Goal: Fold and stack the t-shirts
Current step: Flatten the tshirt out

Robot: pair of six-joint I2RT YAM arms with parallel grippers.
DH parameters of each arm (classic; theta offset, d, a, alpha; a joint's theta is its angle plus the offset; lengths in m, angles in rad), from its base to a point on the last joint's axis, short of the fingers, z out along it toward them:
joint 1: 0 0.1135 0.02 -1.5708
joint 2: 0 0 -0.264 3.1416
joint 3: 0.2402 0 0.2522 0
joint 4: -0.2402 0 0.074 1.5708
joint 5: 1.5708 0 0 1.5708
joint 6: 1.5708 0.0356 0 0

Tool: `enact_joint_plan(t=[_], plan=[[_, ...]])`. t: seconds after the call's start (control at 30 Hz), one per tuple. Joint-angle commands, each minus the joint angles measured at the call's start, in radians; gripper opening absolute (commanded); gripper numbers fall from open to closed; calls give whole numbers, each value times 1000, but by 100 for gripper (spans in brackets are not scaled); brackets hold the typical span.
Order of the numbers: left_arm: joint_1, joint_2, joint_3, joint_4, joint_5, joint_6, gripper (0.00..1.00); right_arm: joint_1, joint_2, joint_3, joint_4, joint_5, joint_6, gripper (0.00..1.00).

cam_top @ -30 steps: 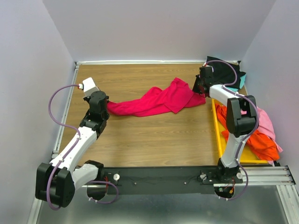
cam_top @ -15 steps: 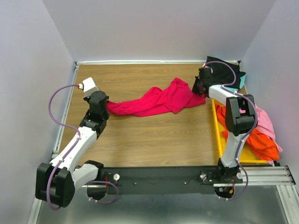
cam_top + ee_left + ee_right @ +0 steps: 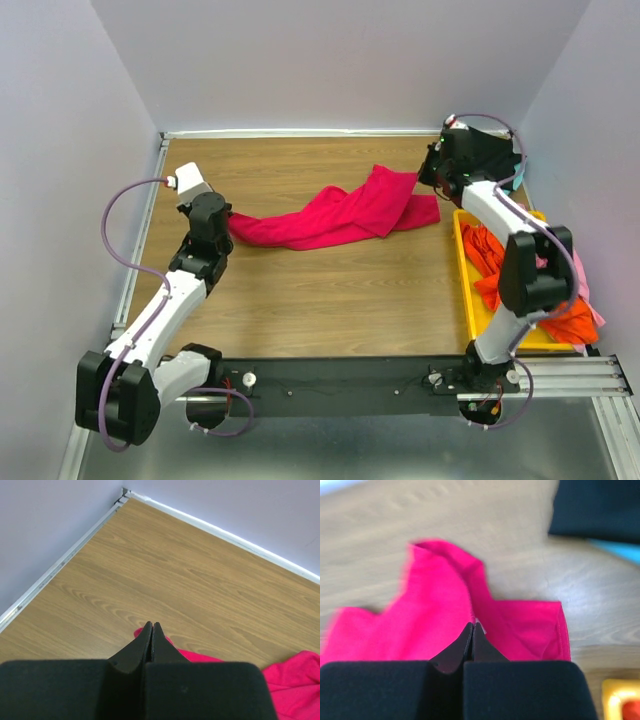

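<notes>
The crimson-red t-shirt point(image 3: 340, 215) lies crumpled in a long twisted band across the middle of the wood-grain bench point(image 3: 300, 310), unfolded, so the step in hand is judged to be spreading it flat before any fold. The left gripper point(image 3: 229, 221) sits at its left end, jaws pressed together and apparently pinching fabric. The right gripper point(image 3: 436, 180) is over the right end, jaws closed too, though the blurred wrist view point(image 3: 472, 626) does not show whether cloth is caught. The next move probably calls for drawing the two ends apart and laying the shirt out. A black t-shirt point(image 3: 495, 150) lies behind the right arm with a teal edge point(image 3: 620, 547) beside it. Orange point(image 3: 555, 310) and pink point(image 3: 575, 265) shirts fill the yellow plastic bin point(image 3: 462, 270), partly hidden by that arm.
</notes>
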Motion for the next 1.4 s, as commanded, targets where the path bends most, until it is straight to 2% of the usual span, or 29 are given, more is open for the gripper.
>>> enact_joint_plan(t=[0.0,0.3,0.57,0.67,1.0,1.13,1.23,1.37], plan=[[5,-36,65,13,-8,20,0,3,-188,-15,15,-48,-10,1],[7,-162,171,4,-18,62,0,3,-506,0,15,-55,-9,1],[4,-407,265,-6,-14,131,0,1,-760,127,10,-135,-36,1],[4,-478,280,-7,32,131,0,3,-811,231,-11,-187,-50,1],[-4,-615,392,-41,149,126,0,1,-920,437,-93,-259,-81,0],[-4,-636,397,-30,170,126,0,3,-914,485,-94,-272,-84,1],[-4,-609,373,0,175,143,0,1,-890,478,-93,-247,-85,1],[-4,-471,339,69,161,198,0,3,-793,442,-90,-139,-93,1]])
